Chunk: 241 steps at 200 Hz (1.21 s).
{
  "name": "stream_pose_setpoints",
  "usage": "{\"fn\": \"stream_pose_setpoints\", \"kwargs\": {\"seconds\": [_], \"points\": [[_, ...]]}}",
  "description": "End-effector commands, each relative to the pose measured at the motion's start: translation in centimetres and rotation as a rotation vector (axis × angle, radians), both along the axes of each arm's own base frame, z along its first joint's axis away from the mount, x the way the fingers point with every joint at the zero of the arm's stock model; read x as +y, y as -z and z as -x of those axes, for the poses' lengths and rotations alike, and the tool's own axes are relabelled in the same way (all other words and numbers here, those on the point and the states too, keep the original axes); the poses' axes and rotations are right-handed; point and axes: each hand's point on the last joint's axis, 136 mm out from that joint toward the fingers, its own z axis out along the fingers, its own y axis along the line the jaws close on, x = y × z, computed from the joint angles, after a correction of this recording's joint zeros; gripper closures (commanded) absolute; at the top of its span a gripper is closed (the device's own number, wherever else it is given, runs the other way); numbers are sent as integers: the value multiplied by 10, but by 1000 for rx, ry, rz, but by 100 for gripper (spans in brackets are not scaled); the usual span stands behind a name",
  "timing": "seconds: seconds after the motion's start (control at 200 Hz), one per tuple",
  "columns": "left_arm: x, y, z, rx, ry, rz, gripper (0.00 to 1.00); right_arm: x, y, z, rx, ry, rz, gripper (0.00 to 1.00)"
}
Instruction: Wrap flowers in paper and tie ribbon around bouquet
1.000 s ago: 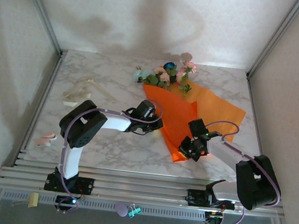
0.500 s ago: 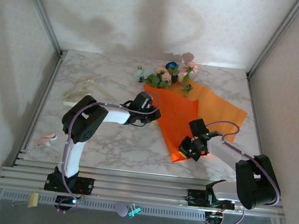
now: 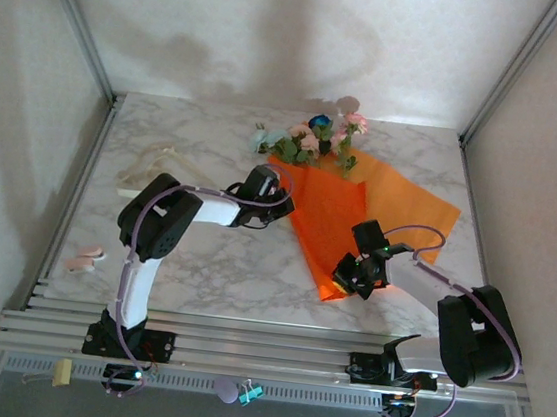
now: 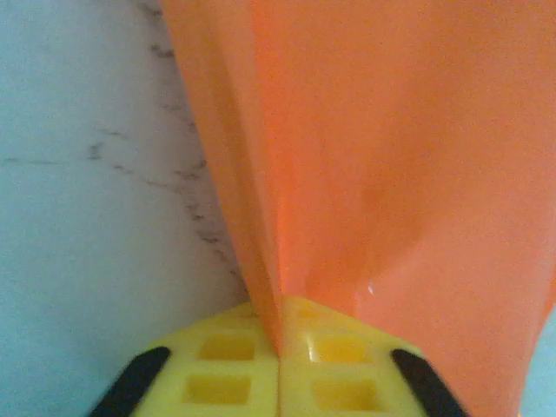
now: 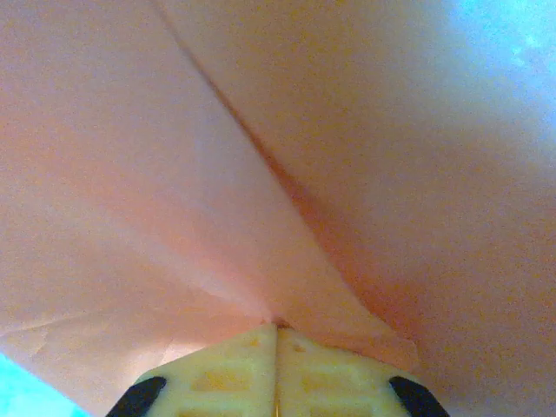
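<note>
Two grippers are pinching the paper (image 3: 344, 211) on the counter (image 3: 202, 260): the left gripper (image 3: 282, 195) is clamping its left edge, close to the flowers (image 3: 311, 140), while the right gripper (image 3: 347, 277) is nipping the near corner. Folding that left flap smoothly across the stems, tension even, looks wise.

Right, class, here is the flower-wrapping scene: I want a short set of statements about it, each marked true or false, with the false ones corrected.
1. The left claw is shut on the paper. True.
2. The ribbon is tied round the paper. False: it lies loose on the table, off to the left, apart from the paper.
3. The flowers poke out beyond the paper's far edge. True.
4. The right claw hangs open over the flowers. False: it is shut on the paper's near end.
</note>
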Motion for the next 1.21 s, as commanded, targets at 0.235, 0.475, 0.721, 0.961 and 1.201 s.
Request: {"fn": "stream_pose_setpoints", "kwargs": {"seconds": [0.235,0.475,0.721,0.961,1.201], "points": [[20,-2,-40,-57,-78,17,79,-25,25,29,132,-1,114,91],[29,-4,-61,-82,-119,79,100,-25,25,28,136,-5,116,92],[34,-6,-80,-91,-141,97,75,-25,25,28,139,-5,113,92],[47,-12,-103,-116,-188,136,100,-24,25,27,140,-6,111,92],[53,-15,-125,-125,-183,145,86,-24,26,28,148,-10,109,92]]}}
